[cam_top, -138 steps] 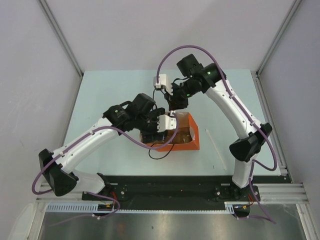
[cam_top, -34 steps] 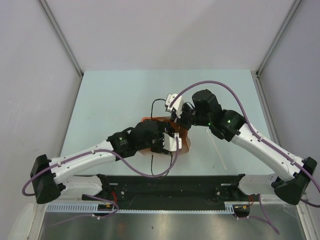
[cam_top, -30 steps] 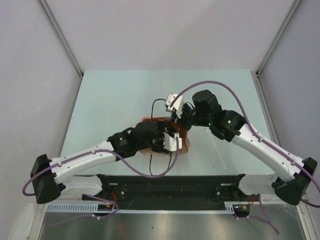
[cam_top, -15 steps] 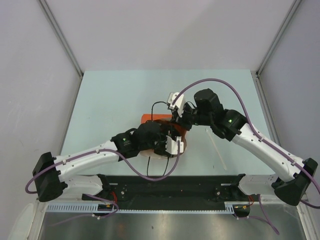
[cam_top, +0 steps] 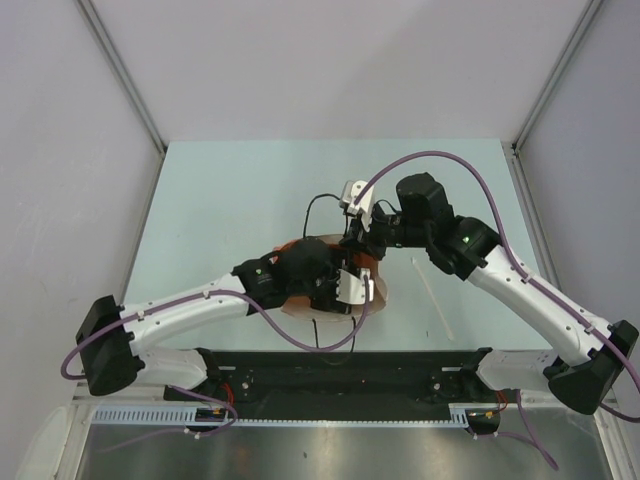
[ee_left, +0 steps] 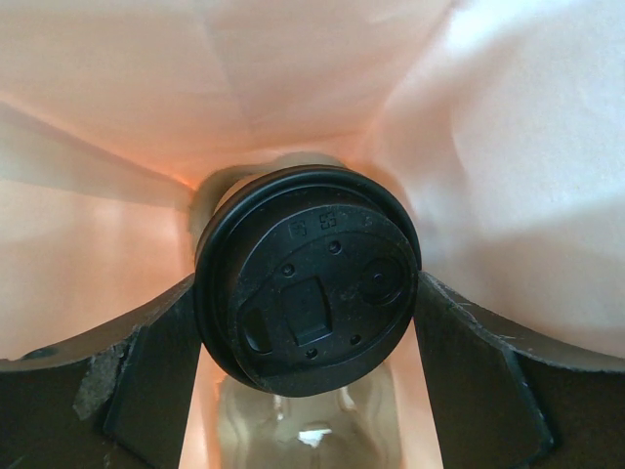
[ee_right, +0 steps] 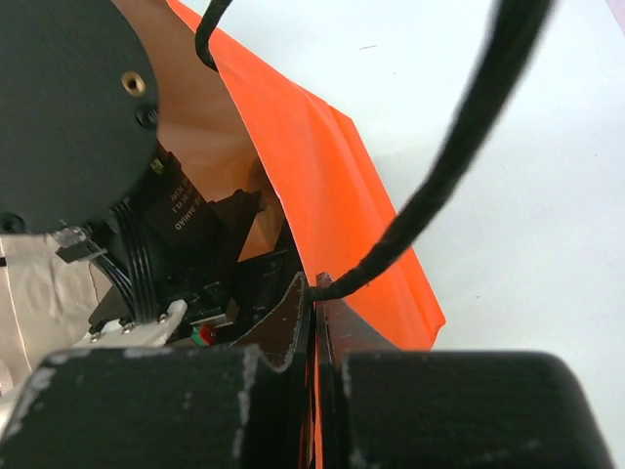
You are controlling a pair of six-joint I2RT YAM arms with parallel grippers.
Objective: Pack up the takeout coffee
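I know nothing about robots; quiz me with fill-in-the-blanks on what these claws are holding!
1. The left claw grips the takeout coffee, whose lid is ____.
2. The coffee is inside an ____ bag.
3. The right claw pinches the rim of that ____.
Missing words: black; orange; bag.

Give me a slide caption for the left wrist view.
Left gripper holds the black-lidded coffee cup inside the bag.
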